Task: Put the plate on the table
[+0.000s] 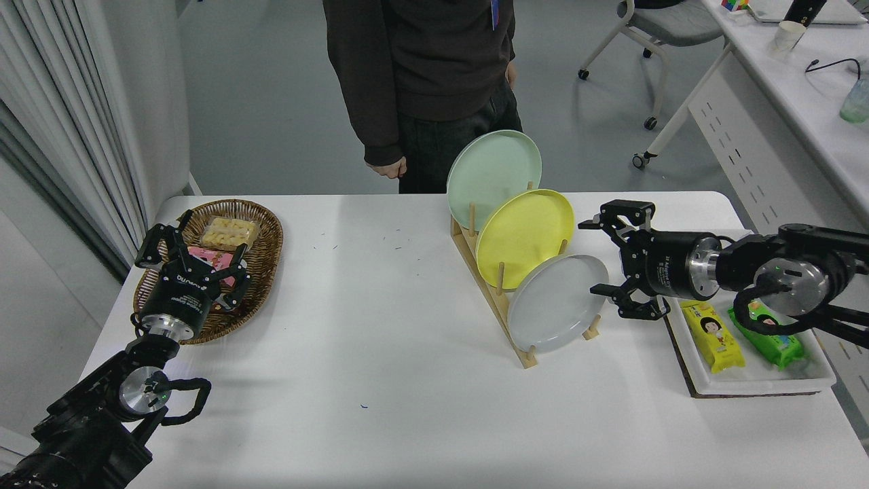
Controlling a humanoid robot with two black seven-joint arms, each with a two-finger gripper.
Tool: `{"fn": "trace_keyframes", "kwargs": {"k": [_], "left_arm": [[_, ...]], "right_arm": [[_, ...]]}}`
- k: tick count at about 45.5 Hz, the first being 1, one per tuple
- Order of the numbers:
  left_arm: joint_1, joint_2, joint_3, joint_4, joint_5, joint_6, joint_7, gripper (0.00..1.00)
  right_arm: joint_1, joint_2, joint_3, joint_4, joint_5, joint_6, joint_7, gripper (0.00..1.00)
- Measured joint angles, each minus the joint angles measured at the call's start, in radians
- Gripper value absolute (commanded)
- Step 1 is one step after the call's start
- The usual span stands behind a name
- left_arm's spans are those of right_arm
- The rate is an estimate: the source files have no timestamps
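— So where was the plate [557,303] at that point?

— Standing on edge in the nearest slot of the wooden rack [493,293], leaning back against the pegs, with the yellow plate [524,235] behind it and the green plate [493,170] behind that. Nothing of it was on the table [380,353] yet.

— And the right gripper [601,258]?

— Just beside the plate's right rim, fingers spread wide, one above and one below, holding nothing. I could not tell whether a fingertip was touching the rim. The left gripper [193,255] sat open over the basket [261,231] at the lower left (parked, by the look of it).

— How would you expect the plate to handle?

— Stiff and smooth, I judged; it looked hard and glossy, so probably slippery under the pads and likely to chip or crack if dropped. Moderately light, though its weight would hang well off any edge grip and tend to swing it.

— Where to take it, then?

— On the exposed right rim, which stood clear of the pegs and of the yellow plate. One finger on the face, one on the back, pinching across the raised lip so it gives some purchase. A firm squeeze seemed wise, then a lift up and out of the slot before tilting it flat. The snack tray [706,380] lay close on the right, so open table nearer the camera looked the safer landing.
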Motion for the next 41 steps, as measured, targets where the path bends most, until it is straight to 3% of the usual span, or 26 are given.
{"fn": "trace_keyframes", "kwargs": {"k": [41], "left_arm": [[0.000,0.000,0.000,0.000,0.000,0.000,0.000,0.98]], "right_arm": [[0.005,0.061,0.016,-0.039,0.025,-0.016,-0.023,0.99]]}}
